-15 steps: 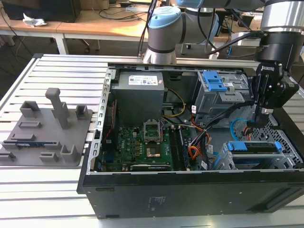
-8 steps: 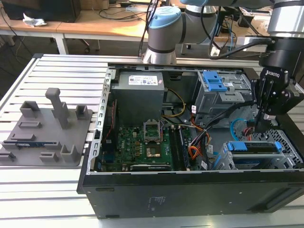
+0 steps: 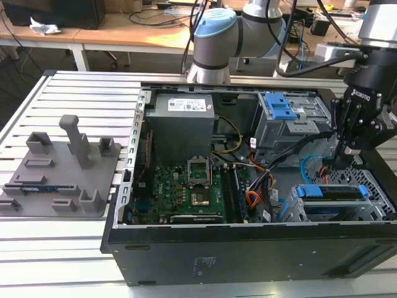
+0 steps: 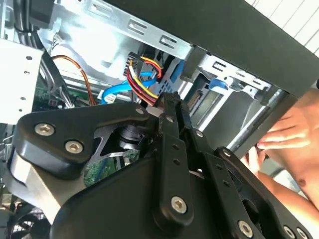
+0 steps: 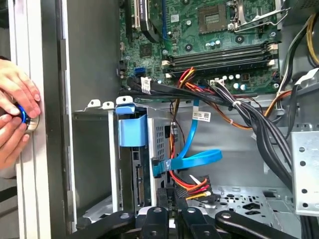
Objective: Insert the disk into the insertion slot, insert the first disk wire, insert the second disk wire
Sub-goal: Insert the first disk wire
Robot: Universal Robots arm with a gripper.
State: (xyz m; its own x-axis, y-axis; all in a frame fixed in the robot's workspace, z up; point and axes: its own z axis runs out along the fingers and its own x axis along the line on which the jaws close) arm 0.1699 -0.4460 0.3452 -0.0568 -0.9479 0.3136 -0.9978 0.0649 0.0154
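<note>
The disk (image 3: 329, 194), in its blue carrier (image 5: 132, 127), sits inside the insertion slot (image 3: 374, 186), a low perforated grey cage. My gripper (image 3: 345, 156) hangs just behind the disk's back edge. In both wrist views its fingers (image 4: 172, 107) stand close together, shut on the black plug of the first disk wire (image 5: 192, 188), whose orange-red lead (image 4: 142, 82) runs up from the plug. The second disk wire (image 5: 195, 159), a flat light-blue cable, loops beside it, apart from the fingers.
A person's hands (image 5: 15, 117) hold a small blue object outside the case, away from the gripper. Black cable bundles (image 5: 259, 124), the motherboard (image 3: 186, 189), a taller blue-latched bay (image 3: 279, 115) and a grey fixture (image 3: 62, 164) surround the work.
</note>
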